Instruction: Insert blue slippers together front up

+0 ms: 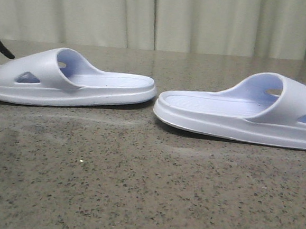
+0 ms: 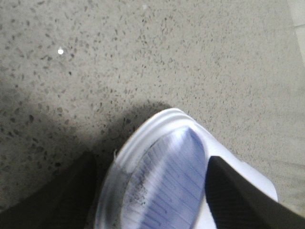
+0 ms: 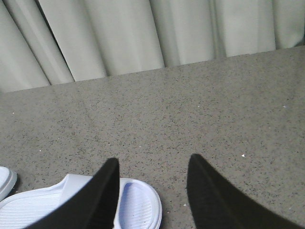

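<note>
Two blue slippers lay sole-down on the speckled table [image 1: 136, 198], heel to heel with a small gap between them, their long axes running left–right across the front view. Left slipper [image 1: 71, 81] had its strap toward the left edge; right slipper [image 1: 243, 111] had its strap toward the right. Left gripper [image 2: 152, 191] stood with its fingers [image 2: 238, 200] spread, one on either side of a rounded end of the left slipper [image 2: 162, 181], so that this end lay between the jaws; whether the pads touched the foam could not be told. Right gripper [image 3: 152, 191] was likewise open and held nothing, with the toe end of the right slipper [image 3: 133, 205] below and partly behind one finger, and the table bare between the jaws. Judged from this layout, each arm was nearest its own slipper, and neither slipper was yet gripped or raised. A pleated curtain [image 1: 160, 19] closed the background.
</note>
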Motion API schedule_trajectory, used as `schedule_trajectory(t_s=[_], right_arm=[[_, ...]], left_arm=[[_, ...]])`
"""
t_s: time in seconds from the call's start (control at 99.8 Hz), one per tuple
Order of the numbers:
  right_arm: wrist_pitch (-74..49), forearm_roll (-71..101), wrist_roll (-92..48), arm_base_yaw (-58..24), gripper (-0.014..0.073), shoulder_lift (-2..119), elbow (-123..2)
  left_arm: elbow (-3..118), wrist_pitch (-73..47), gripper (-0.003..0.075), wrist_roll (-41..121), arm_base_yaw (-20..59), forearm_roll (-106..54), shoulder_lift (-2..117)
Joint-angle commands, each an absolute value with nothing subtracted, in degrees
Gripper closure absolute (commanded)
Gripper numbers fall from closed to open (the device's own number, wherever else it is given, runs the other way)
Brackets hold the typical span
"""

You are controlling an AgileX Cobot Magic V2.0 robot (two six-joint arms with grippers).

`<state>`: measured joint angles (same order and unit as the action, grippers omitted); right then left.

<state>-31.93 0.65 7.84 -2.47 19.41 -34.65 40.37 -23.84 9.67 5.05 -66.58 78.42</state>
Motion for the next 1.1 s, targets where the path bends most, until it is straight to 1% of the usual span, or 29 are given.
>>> schedule_trajectory(t_s=[0.0,0.281,0.521,0.782,1.092], right_arm=[[-26.9,0.4,7.5,-2.1,0.0312,20.4,-36.5],[-26.9,0.4,7.5,-2.1,0.0312,20.4,-36.5],[-26.2,0.4,7.5,-2.1,0.0312,20.4,-36.5],[-26.5,0.4,7.5,-2.1,0.0312,20.4,-36.5],[-29.4,0.0,7.5,-2.1,0.0312,20.4,-36.5]], left_arm=[[41.3,-26.9,0.0386,10.4,5.2,-67.7,77.7],[41.3,-26.6,0.0705,12.5,5.2,-67.7,77.7],[41.3,-26.7,0.0703,18.9,5.2,-70.1,77.7],[41.3,-30.4,0.0703,34.1,5.2,-86.9,75.2],[41.3,-33.3,0.0703,41.9,5.2,-99.4,68.5]])
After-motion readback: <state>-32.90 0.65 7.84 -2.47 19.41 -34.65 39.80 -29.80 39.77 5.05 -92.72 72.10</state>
